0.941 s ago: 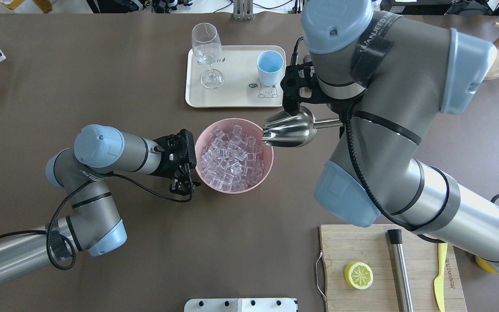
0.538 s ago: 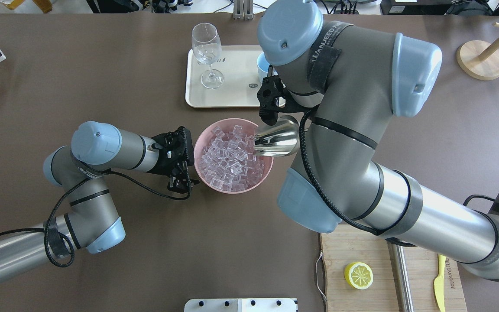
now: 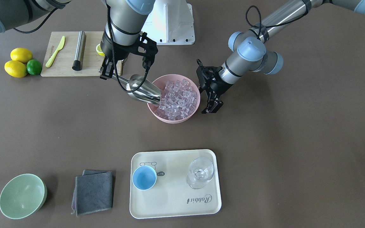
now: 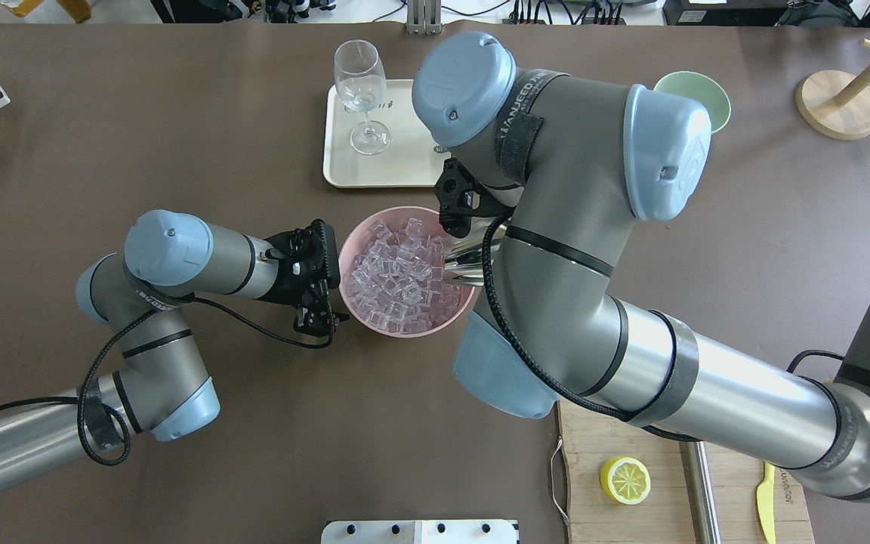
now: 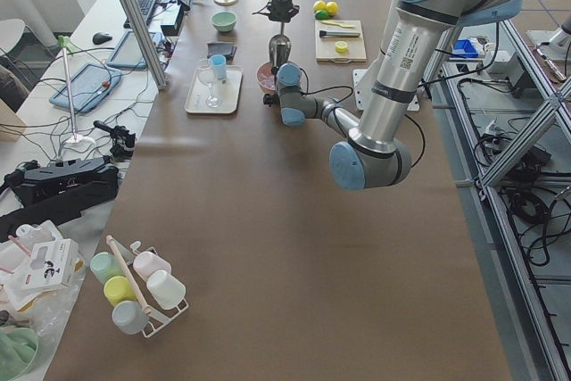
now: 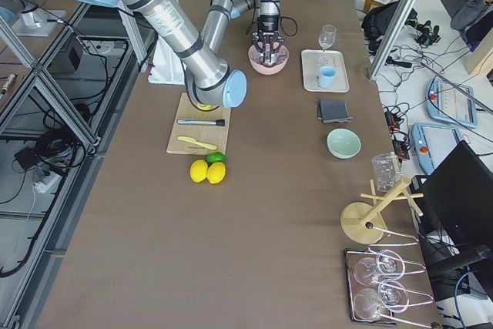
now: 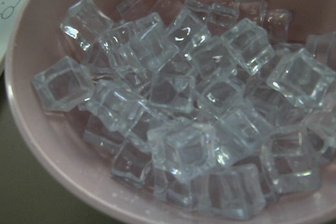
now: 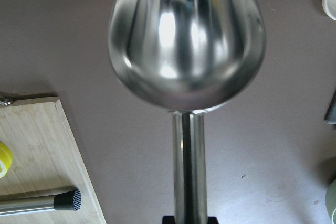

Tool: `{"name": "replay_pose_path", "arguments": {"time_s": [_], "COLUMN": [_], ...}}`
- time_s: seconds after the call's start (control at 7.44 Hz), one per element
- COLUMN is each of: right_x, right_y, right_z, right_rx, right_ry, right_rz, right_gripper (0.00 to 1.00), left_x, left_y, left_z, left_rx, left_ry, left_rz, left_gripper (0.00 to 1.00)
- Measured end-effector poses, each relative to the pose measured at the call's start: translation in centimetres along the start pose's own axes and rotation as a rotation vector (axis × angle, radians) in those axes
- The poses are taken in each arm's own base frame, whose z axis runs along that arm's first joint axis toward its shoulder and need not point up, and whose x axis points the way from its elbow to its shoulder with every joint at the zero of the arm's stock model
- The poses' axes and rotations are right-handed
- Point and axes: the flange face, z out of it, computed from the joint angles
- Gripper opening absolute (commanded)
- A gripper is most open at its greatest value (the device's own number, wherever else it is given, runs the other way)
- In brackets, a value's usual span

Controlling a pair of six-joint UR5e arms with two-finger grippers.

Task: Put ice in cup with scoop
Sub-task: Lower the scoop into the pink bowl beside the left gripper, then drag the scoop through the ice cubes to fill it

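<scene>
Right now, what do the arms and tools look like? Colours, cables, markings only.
The left arm and right arm match: silver-grey tubes, pale blue joint caps, thin black rings at the joints. Each carries a black cable strapped along it and looped to the wrist. The right arm wears a black strap with white lettering. The left tool and right tool are black and two-fingered.

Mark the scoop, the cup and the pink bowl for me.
scoop [image 3: 142, 90]: exterior front-facing view, outside of its trough.
cup [image 3: 144, 178]: exterior front-facing view, its blue inside.
pink bowl [image 3: 173, 120]: exterior front-facing view, its outer wall.
</scene>
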Motion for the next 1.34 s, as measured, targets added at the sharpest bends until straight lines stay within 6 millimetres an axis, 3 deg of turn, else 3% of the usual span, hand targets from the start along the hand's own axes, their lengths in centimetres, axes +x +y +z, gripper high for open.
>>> {"name": "replay_pose_path", "arguments": {"time_s": [0.67, 1.34], "right_x": [-0.2, -1.3], "right_y": [-2.0, -4.4], "right_z": [1.6, 0.9], "right_rx": [-0.027, -0.034], "right_ry": [-0.005, 0.018], "right_rz": [0.011, 0.014], "right_gripper": [0.00, 0.00], "left_x": [0.3, 0.4], "left_y": [-0.2, -0.2], "left_z": [-0.2, -0.1], "left_rx": [0.006, 0.006], "left_ry": [0.022, 0.026], "left_rz": [0.002, 0.002], "left_gripper": [0.98, 0.98]}}
